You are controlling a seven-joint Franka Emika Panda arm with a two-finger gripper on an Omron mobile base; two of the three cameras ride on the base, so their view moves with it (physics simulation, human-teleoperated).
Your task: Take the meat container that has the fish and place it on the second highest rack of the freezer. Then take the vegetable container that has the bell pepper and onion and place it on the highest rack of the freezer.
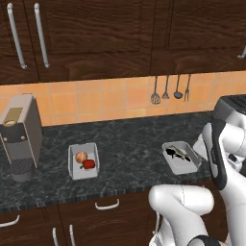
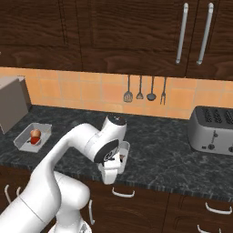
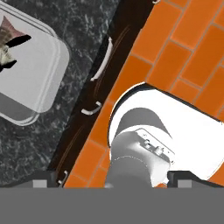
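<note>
gripper (image 3: 107, 177) open, empty, above counter's (image 1: 129, 144) front edge. fish (image 1: 177, 153) lies in meat container (image 1: 185, 164) on counter, right of vegetable container (image 1: 82, 170) with onion (image 1: 81, 156), bell pepper (image 1: 88, 164). likely step: reach fish tray. advice: centre jaws over one tray wall, descend straight, close firmly, lift level.

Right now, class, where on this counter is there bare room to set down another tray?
Free: the stretch between the vegetable tray and the fish tray, and the counter between the arm and the toaster. Crowded: the left end, where the coffee machine stands close to the vegetable tray.
</note>
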